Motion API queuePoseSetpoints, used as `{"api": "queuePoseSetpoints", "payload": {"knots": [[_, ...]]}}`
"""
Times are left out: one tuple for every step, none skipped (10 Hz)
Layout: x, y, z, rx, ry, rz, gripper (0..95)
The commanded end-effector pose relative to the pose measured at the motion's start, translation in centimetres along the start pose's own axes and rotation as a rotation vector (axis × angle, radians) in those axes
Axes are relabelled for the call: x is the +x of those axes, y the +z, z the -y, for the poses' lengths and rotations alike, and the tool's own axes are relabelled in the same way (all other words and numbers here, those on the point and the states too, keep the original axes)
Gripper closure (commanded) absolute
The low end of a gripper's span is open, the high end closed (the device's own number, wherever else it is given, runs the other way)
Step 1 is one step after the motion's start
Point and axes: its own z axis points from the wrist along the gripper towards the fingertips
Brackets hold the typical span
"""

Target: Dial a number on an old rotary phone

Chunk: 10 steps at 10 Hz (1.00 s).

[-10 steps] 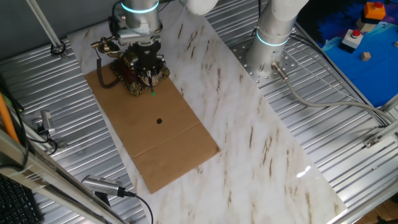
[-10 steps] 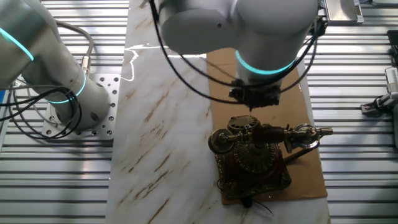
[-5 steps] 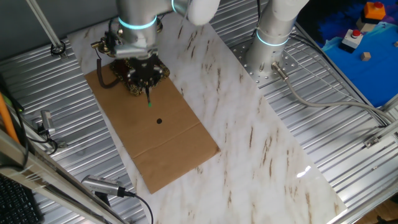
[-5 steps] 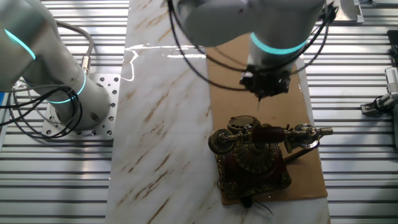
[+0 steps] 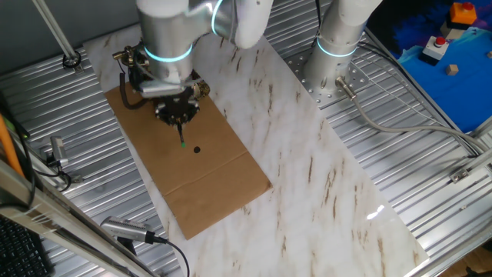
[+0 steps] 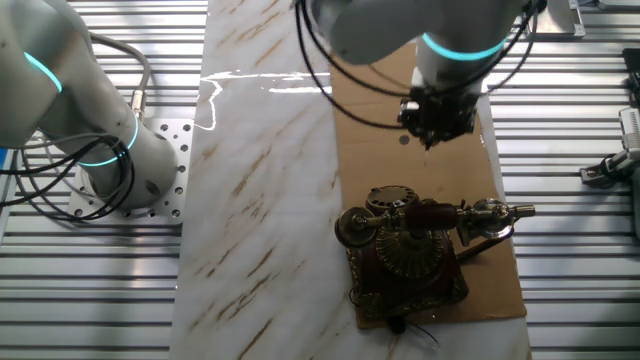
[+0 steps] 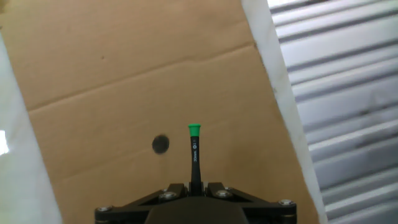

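Note:
The old rotary phone (image 6: 405,250), dark red-brown with gold trim and a brass-ended handset, stands on a cardboard sheet (image 6: 365,120). In one fixed view the arm hides most of the phone, and only its handset end (image 5: 129,56) shows. My gripper (image 6: 437,118) hovers over the cardboard a short way off the phone's dial side, not touching it. It is shut on a thin black stick (image 7: 194,155) with a green tip that points down beside a small dark spot (image 7: 160,144). In the hand view my gripper (image 7: 195,186) sees mostly cardboard (image 7: 124,62).
The cardboard lies on a long marble board (image 5: 307,154) over a ribbed metal table. My own arm's base (image 5: 338,46) is bolted beside the board. A blue area with small objects (image 5: 453,54) sits at the far right. Cables and clamps (image 5: 58,154) line the left edge.
My gripper has drawn back from the phone's dial with the stick, sliding out over the bare cardboard towards the dark spot. The phone has stayed put.

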Motion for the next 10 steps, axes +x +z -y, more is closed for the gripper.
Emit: {"api": "queuePoseSetpoints", "payload": {"knots": [[-1.3, 1.1, 0.2, 0.004, -0.011, -0.011, 95.0], [-1.8, 1.5, 0.1, 0.005, -0.011, -0.016, 95.0], [-2.2, 1.8, 0.0, 0.007, -0.012, -0.020, 95.0], [-2.5, 2.1, 0.0, 0.009, -0.010, -0.020, 95.0], [-2.7, 2.2, 0.1, 0.009, -0.009, -0.018, 95.0], [-2.7, 2.3, 0.2, 0.009, -0.009, -0.017, 95.0], [-2.7, 2.4, 0.2, 0.009, -0.005, -0.020, 95.0], [-2.7, 2.4, 0.2, 0.009, 0.002, -0.017, 95.0], [-2.9, 2.5, 0.4, 0.008, 0.011, -0.015, 95.0], [-3.1, 2.7, 0.5, 0.008, 0.014, -0.016, 95.0]]}}
